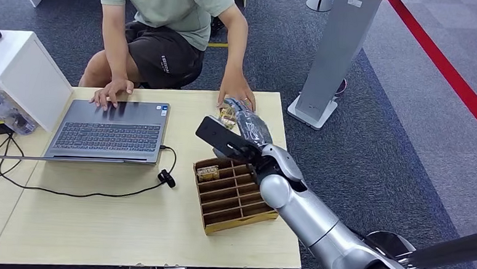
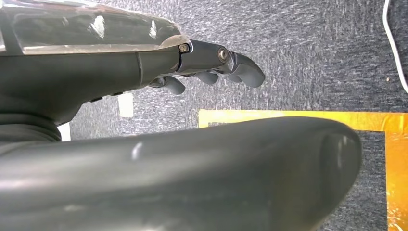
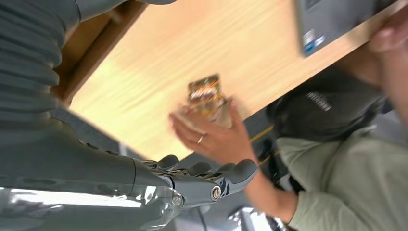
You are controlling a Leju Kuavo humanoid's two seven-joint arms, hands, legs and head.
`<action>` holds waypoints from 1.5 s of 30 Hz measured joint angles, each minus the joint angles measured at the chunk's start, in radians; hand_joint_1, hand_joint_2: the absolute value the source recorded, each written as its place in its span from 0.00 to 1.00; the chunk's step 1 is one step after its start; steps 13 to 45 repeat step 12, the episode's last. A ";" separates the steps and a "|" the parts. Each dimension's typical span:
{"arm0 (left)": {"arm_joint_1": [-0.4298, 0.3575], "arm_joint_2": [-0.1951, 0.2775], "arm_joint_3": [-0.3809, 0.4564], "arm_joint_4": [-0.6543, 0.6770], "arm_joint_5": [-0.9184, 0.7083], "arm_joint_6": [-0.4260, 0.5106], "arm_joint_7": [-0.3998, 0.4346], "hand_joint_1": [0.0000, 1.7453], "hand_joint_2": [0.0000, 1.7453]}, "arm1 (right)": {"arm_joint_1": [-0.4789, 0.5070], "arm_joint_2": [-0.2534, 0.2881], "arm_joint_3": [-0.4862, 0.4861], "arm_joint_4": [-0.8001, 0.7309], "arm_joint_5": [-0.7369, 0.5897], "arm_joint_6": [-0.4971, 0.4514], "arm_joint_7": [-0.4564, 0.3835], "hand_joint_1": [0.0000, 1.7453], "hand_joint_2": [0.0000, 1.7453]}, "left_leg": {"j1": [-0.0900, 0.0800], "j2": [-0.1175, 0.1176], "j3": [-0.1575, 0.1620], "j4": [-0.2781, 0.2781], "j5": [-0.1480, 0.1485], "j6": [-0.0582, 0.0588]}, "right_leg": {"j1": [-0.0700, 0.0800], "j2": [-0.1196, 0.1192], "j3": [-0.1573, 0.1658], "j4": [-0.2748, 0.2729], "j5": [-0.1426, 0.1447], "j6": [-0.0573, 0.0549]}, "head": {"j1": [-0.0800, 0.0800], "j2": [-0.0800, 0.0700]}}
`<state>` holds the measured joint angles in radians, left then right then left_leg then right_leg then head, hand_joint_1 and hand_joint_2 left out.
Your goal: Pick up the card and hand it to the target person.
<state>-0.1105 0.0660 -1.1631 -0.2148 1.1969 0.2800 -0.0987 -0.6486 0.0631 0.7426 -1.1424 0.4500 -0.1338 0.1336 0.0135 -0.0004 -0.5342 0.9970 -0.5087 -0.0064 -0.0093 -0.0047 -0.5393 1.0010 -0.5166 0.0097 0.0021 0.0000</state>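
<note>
Because your right hand [image 1: 244, 124] is stretched out past the card rack toward the seated person, start by reading it closely: in the right wrist view its fingers [image 3: 226, 174] lie loosely apart with nothing between them, so it holds nothing. The card [image 3: 206, 97] sits just beyond the rack — a small flat piece with a brown and gold print, held up over the table's far edge, and the person's hand [image 3: 216, 137] is already on it, fingers around one end. In the head view it shows beside your fingertips [image 1: 226, 114], touching or nearly so; I cannot tell which.

Judge the card as light, thin and fairly stiff, with a glossy face that will slip under a flat press. If you must take hold again, pinch it across a short edge between thumb and a finger.

The wooden rack [image 1: 233, 196] stands directly under your forearm, with another printed card [image 1: 207, 170] in its far-left slot. The laptop [image 1: 110, 131] lies to the rack's left, the person's other hand resting on its far edge.

Your left hand [image 2: 211, 67] hangs over the carpet, fingers open and nearly straight, carrying nothing.
</note>
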 joint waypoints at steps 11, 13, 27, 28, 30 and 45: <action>0.000 0.000 -0.004 0.000 0.009 0.016 0.003 0.00 0.00 | 0.035 0.038 0.017 -0.055 -0.068 -0.140 0.008 0.00 1.00 | 0.000 0.000 0.000 0.000 0.000 0.000 | 0.000 0.000 0.000 0.000 0.000 0.000 | 0.002 0.000; 0.000 0.000 -0.004 0.000 0.009 0.017 0.007 0.00 0.00 | 0.035 0.038 0.017 -0.056 -0.068 -0.142 0.009 0.00 1.00 | 0.000 0.000 0.000 0.000 0.000 0.000 | 0.000 0.000 0.000 0.000 0.000 0.000 | 0.002 0.000; 0.000 0.000 -0.004 0.000 0.009 0.017 0.007 0.00 0.00 | 0.035 0.038 0.017 -0.056 -0.068 -0.142 0.009 0.00 1.00 | 0.000 0.000 0.000 0.000 0.000 0.000 | 0.000 0.000 0.000 0.000 0.000 0.000 | 0.002 0.000; 0.000 0.000 -0.004 0.000 0.009 0.017 0.007 0.00 0.00 | 0.035 0.038 0.017 -0.056 -0.068 -0.142 0.009 0.00 1.00 | 0.000 0.000 0.000 0.000 0.000 0.000 | 0.000 0.000 0.000 0.000 0.000 0.000 | 0.002 0.000; 0.000 0.000 -0.004 0.000 0.009 0.017 0.007 0.00 0.00 | 0.035 0.038 0.017 -0.056 -0.068 -0.142 0.009 0.00 1.00 | 0.000 0.000 0.000 0.000 0.000 0.000 | 0.000 0.000 0.000 0.000 0.000 0.000 | 0.002 0.000; 0.000 0.000 -0.004 0.000 0.009 0.017 0.007 0.00 0.00 | 0.035 0.038 0.017 -0.056 -0.068 -0.142 0.009 0.00 1.00 | 0.000 0.000 0.000 0.000 0.000 0.000 | 0.000 0.000 0.000 0.000 0.000 0.000 | 0.002 0.000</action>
